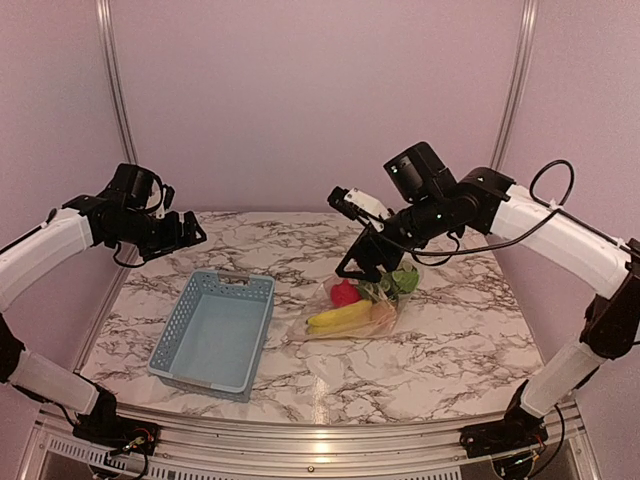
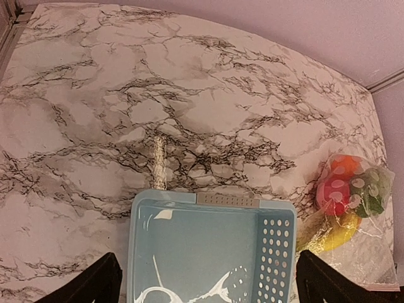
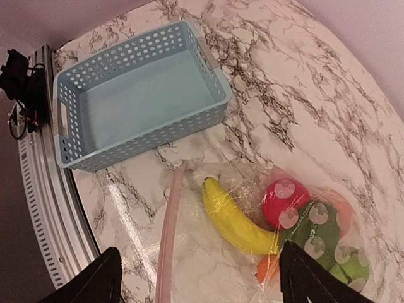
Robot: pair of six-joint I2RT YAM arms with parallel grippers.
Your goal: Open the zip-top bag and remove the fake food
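Note:
The clear zip-top bag [image 1: 352, 312] lies flat on the marble table, right of centre. It holds the fake food: a yellow banana [image 3: 237, 218], a red fruit [image 3: 284, 202], a green piece [image 3: 322, 237] and an orange piece [image 3: 265, 268]. Its pink zip strip [image 3: 167, 240] runs along the edge toward the front rail. My right gripper [image 1: 362, 268] is open and empty, hovering above the bag [image 3: 208, 252], with the strip and banana between its fingers [image 3: 95, 281]. My left gripper [image 1: 192, 232] is open and empty, high at the back left. The bag [image 2: 350, 202] also shows in the left wrist view.
A light blue perforated basket [image 1: 258, 335] stands empty left of the bag, below the left gripper [image 2: 208, 290]; it shows in the left wrist view [image 2: 227, 199] and the right wrist view [image 3: 151, 136]. The table's front rail [image 3: 44, 208] is close in front of the basket.

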